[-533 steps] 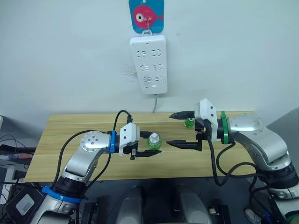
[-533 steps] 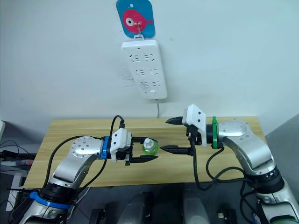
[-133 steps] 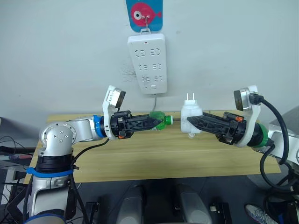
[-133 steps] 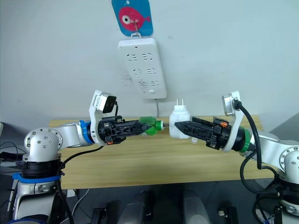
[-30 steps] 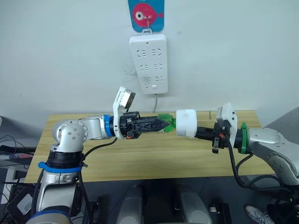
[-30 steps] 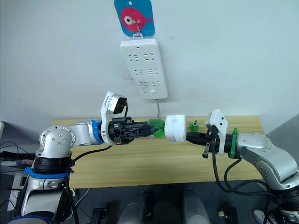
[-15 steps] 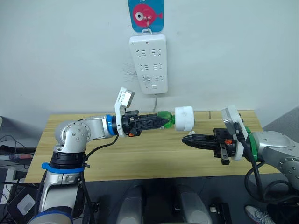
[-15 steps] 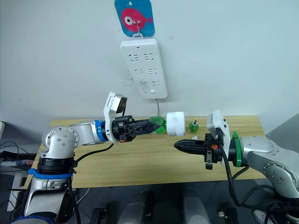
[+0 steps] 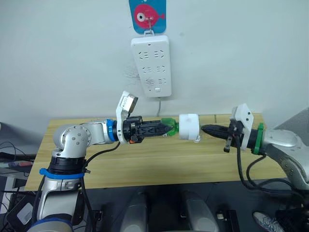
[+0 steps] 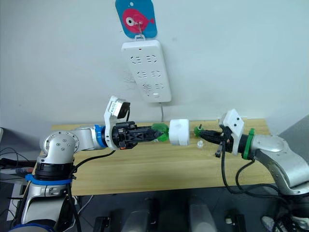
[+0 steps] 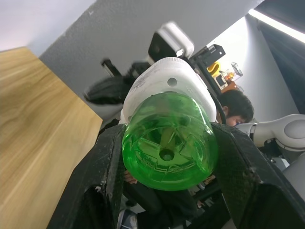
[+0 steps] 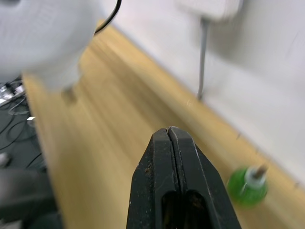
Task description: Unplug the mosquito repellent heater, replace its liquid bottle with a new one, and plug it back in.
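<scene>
My left gripper [image 9: 164, 128] is shut on a green liquid bottle [image 9: 175, 127], held level above the table. The bottle's neck sits inside the white mosquito repellent heater [image 9: 189, 126], which hangs on the bottle's end in the air. In the left wrist view the bottle's round base [image 11: 167, 143] fills the space between my fingers [image 11: 107, 176], with the heater [image 11: 167, 83] behind it. My right gripper [image 9: 204, 128] is shut and holds nothing. Its tip points at the heater's right side from close by; I cannot tell whether it touches.
A white power strip [image 9: 151, 65] hangs on the wall above, its cord running down behind the wooden table [image 9: 145, 159]. Another green bottle [image 10: 197, 129] stands at the table's back, also in the right wrist view [image 12: 248, 188]. A person [image 11: 238, 107] is in the background.
My right gripper, now shut, drew back and down from the heater, then rose again to its right side. My left gripper lifted the bottle higher.
</scene>
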Motion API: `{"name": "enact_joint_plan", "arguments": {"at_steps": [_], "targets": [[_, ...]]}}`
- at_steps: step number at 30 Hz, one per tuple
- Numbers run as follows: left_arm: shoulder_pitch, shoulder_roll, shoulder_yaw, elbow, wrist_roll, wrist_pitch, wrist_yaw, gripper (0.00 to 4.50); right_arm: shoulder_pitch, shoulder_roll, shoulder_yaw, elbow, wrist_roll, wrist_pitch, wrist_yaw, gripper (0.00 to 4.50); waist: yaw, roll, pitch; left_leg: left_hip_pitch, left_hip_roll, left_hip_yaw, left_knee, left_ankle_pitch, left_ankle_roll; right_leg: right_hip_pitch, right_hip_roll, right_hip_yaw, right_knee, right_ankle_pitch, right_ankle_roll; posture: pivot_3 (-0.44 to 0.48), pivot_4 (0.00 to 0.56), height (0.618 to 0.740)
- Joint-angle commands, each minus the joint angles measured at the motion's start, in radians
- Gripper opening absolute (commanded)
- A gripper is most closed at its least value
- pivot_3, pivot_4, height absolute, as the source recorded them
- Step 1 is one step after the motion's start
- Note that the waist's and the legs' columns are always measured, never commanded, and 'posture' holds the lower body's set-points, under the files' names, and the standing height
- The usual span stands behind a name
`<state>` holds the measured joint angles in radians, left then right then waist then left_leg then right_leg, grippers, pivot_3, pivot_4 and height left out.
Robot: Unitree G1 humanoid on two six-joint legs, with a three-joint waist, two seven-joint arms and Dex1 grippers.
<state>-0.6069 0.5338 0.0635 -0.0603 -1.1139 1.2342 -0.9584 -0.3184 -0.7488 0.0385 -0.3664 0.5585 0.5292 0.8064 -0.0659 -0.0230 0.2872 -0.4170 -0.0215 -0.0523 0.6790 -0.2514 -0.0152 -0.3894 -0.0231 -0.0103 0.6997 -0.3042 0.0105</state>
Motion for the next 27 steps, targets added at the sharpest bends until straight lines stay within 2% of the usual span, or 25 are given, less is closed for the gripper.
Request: {"name": "enact_joint_plan", "arguments": {"at_steps": [1, 11, 19, 23, 27], "targets": [[-0.018, 0.006, 0.004, -0.014, -0.013, 0.005, -0.025, 2.34, -0.025, 0.039, 0.029, -0.037, 0.006, -0.008, 0.025, 0.0, 0.0, 0.0, 0.0, 0.0, 0.0, 0.0, 0.0, 0.0, 0.0, 0.0, 0.0, 0.0, 0.0, 0.0, 0.0, -0.157, 0.226, 0.74], [-0.017, -0.005, 0.019, -0.003, 0.0, -0.005, 0.0, 2.34, -0.031, 0.039, -0.013, -0.169, 0.217, 0.213, 0.055, 0.0, 0.003, 0.0, 0.0, 0.0, 0.0, -0.001, 0.0, -0.001, 0.002, 0.0, 0.0, 0.0, -0.001, 0.0, 0.0, -0.148, 0.227, 0.74], [-0.023, -0.024, -0.001, 0.016, 0.075, -0.076, 0.014, 2.34, -0.02, 0.022, -0.106, -0.266, 0.416, 0.368, -0.029, 0.0, 0.003, 0.0, 0.0, 0.0, 0.0, -0.001, 0.0, -0.002, 0.004, 0.0, 0.0, 0.0, -0.001, 0.0, 0.0, -0.163, 0.229, 0.74], [-0.008, -0.005, -0.056, -0.011, 0.155, -0.148, -0.038, 2.34, -0.056, 0.037, -0.142, -0.269, 0.511, 0.418, -0.111, 0.0, 0.002, 0.0, 0.0, 0.0, 0.0, 0.0, 0.0, -0.002, 0.004, 0.0, 0.0, 0.0, -0.001, 0.0, 0.0, -0.168, 0.229, 0.74], [0.014, 0.029, -0.115, -0.056, 0.211, -0.21, -0.12, 2.34, -0.117, 0.057, -0.131, -0.239, 0.526, 0.438, -0.18, 0.0, -0.004, 0.0, 0.0, 0.0, 0.0, 0.0, 0.0, -0.002, 0.004, 0.0, 0.0, 0.0, -0.001, 0.0, -0.001, -0.167, 0.228, 0.74]]}}
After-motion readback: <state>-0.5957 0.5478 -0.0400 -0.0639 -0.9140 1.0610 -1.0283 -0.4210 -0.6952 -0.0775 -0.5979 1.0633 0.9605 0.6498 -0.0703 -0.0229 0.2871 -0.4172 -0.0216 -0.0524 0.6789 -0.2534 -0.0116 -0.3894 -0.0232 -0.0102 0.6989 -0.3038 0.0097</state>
